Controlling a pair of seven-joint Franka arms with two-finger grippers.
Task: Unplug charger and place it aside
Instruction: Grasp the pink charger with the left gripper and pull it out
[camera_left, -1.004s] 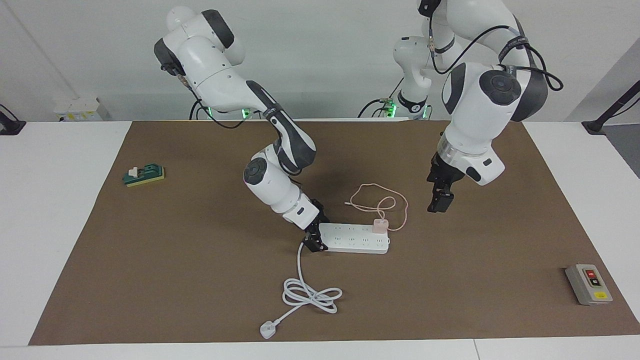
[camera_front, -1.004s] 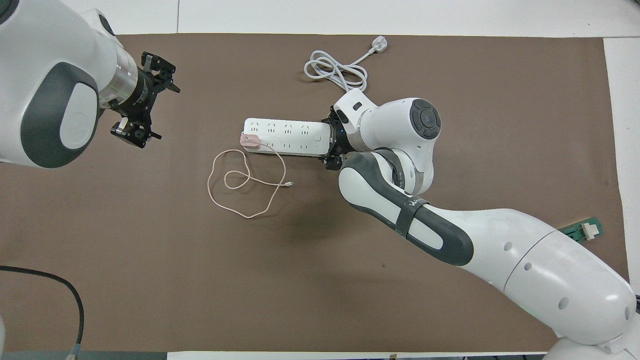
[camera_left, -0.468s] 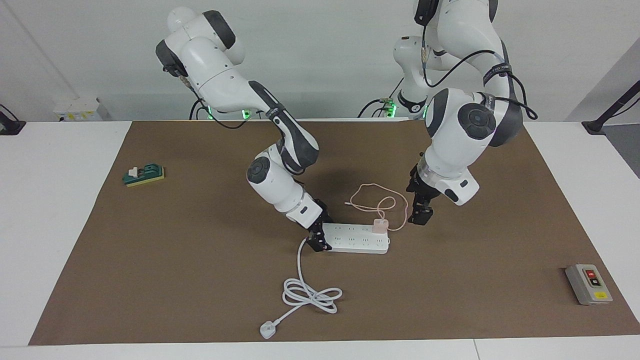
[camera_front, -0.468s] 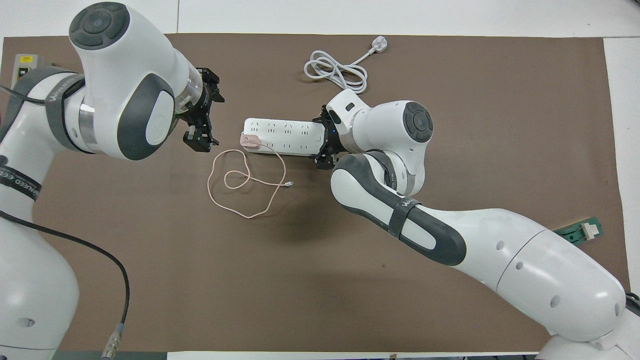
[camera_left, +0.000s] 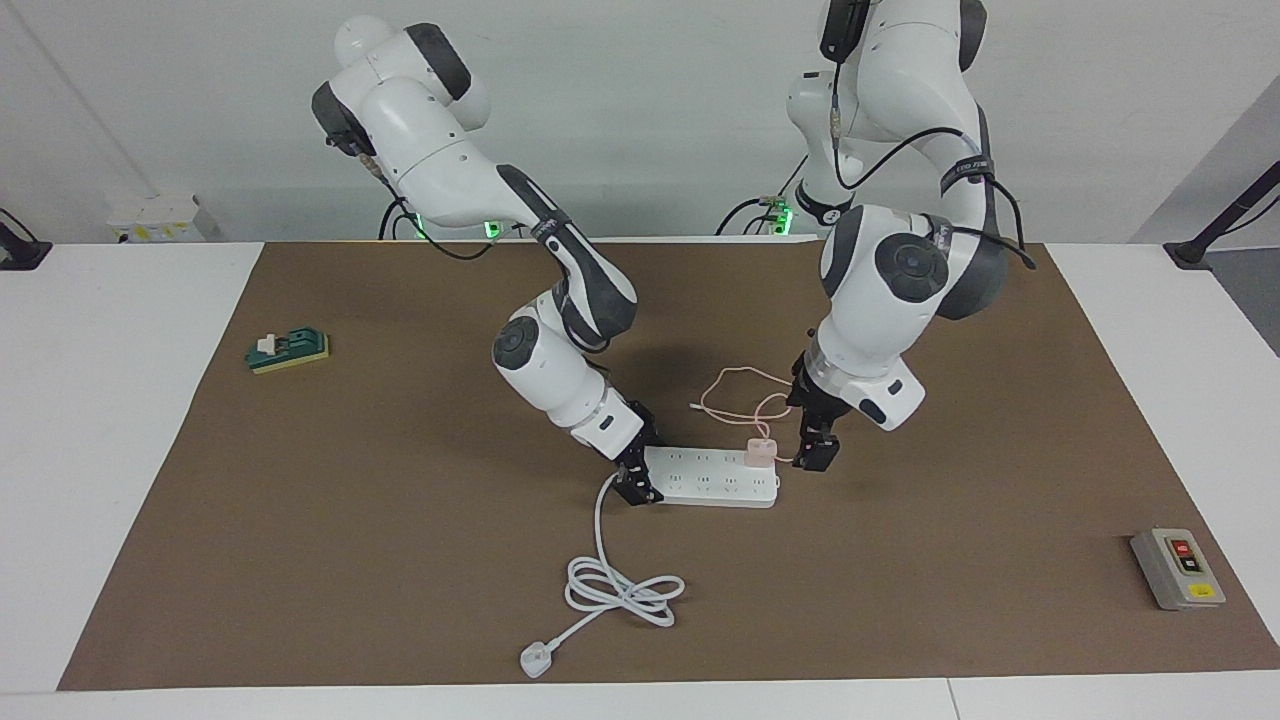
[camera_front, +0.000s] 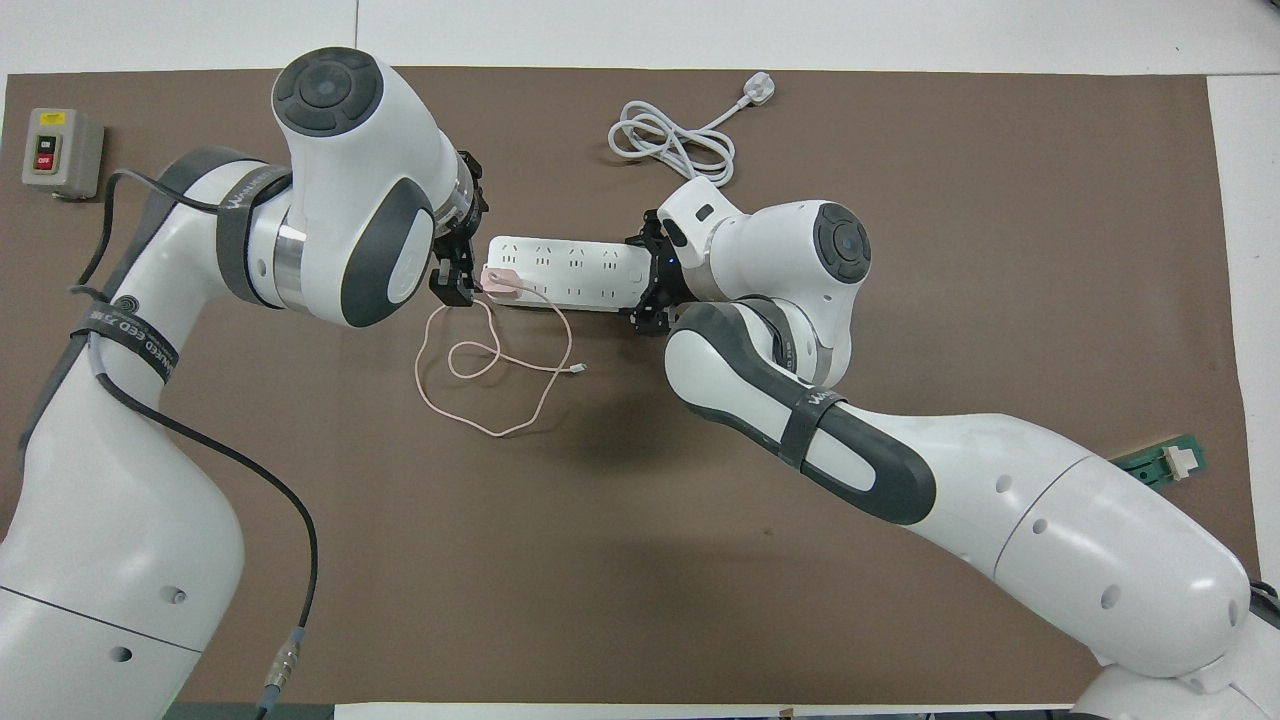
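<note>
While the cable (camera_left: 752, 392) lies looped on the mat (camera_left: 400, 560) nearest the robots, the charger (camera_left: 759, 452) sits plugged into the strip (camera_left: 712, 477) at the end toward the left arm. The left gripper (camera_left: 812, 455) is low just beside the charger; its fingers are open. The right gripper (camera_left: 634, 482) is clamped on the strip's other end. The strip's cord (camera_left: 620, 585) coils farther out, ending at a plug (camera_left: 535, 660).

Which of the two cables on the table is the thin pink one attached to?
The pink cable runs from the charger plugged into the power strip; the thick white cord belongs to the strip itself.
</note>
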